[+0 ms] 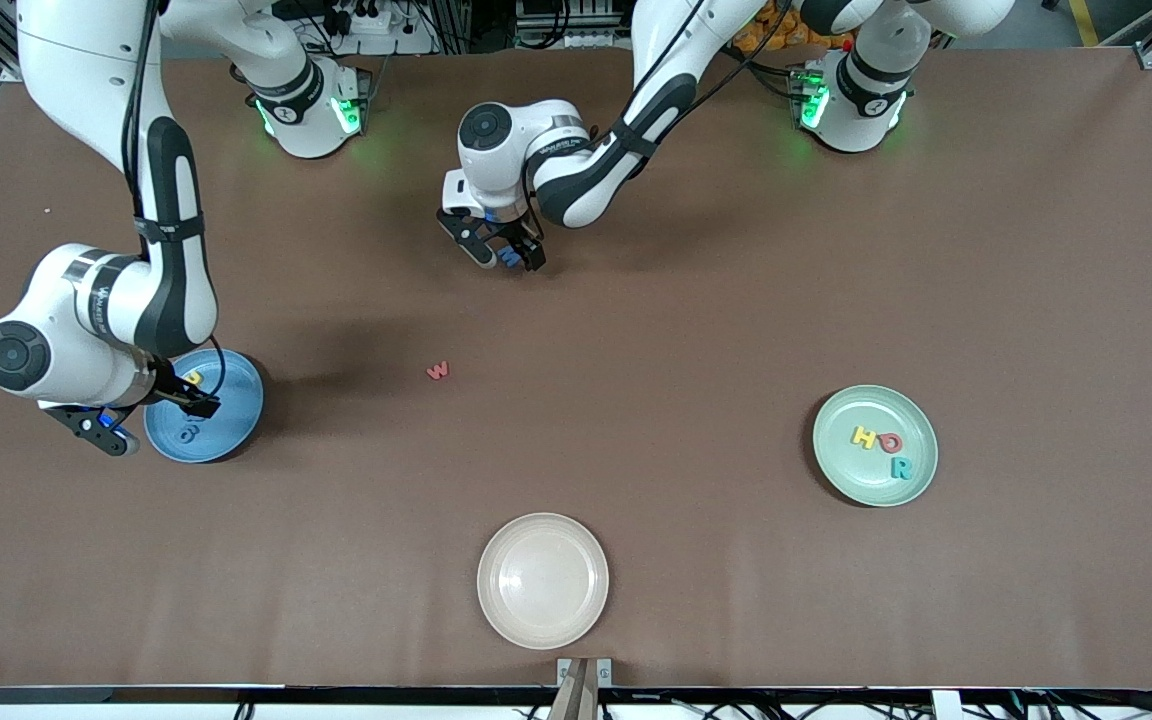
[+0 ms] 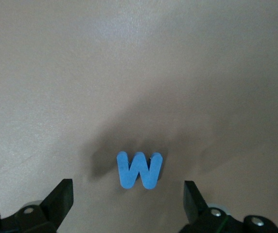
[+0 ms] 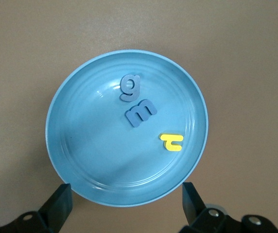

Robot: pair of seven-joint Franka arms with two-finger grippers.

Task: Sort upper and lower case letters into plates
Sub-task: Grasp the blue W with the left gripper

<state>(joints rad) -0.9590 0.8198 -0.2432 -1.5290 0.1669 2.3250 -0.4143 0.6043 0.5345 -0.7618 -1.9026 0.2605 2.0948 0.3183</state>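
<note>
Front view: the left gripper [image 1: 508, 256] is low over the brown tabletop [image 1: 696, 330] near the middle, its fingers spread apart with a blue letter W [image 1: 509, 256] showing between them. The right gripper [image 1: 151, 420] hangs over the light blue plate [image 1: 236, 400] toward the right arm's end of the tabletop, fingers wide and holding nothing. A red letter w [image 1: 438, 371] lies alone on the tabletop, between the two grippers and nearer the front camera than the left one. The mint green plate [image 1: 841, 460], toward the left arm's end, holds a yellow H [image 1: 864, 437], a red D [image 1: 890, 442] and a teal R [image 1: 901, 467]. A cream-white plate [image 1: 543, 620] lies nearest the camera.

Left wrist view: the blue letter W [image 2: 139, 170] lies flat on the tabletop between the open fingers [image 2: 61, 199], touching neither one.

Right wrist view: the light blue plate [image 3: 71, 145] lies below the open fingers [image 3: 59, 206] with its rim between them. In it lie a blue g [image 3: 130, 86], a blue m [image 3: 140, 113] and a yellow t [image 3: 171, 141], all clear of the fingers.
</note>
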